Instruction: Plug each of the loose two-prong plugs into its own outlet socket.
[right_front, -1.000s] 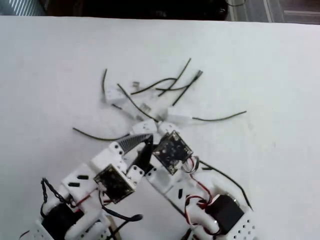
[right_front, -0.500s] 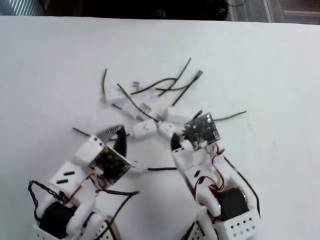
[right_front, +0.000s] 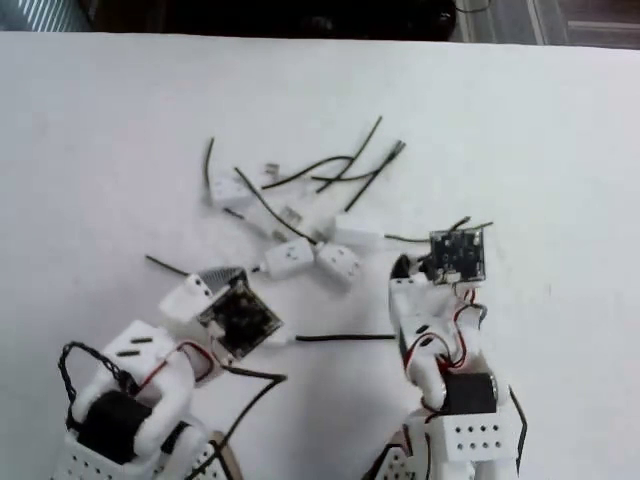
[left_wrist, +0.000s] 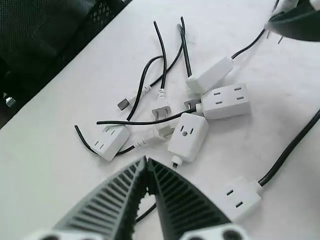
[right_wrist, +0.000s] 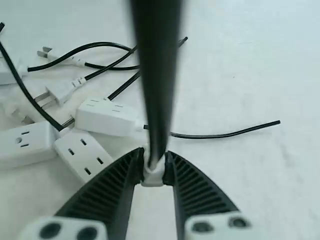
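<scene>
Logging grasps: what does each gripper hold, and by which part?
Right gripper pinches the white plug with black cord by its white body; left gripper is shut on nothing.

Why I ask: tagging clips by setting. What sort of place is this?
Probably a robotics lab bench: a plain white table, scattered outlet sockets and loose plugs, and a right end effector clamped on a corded plug.

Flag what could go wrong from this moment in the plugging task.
1. The right gripper pinches just the cord end of the white plug, so it may twist or slip when pushed.
2. Its black cord crosses the right wrist view, hiding the approach.
3. The left gripper is shut and empty, so nothing steadies the loose sockets; they may slide.
</scene>
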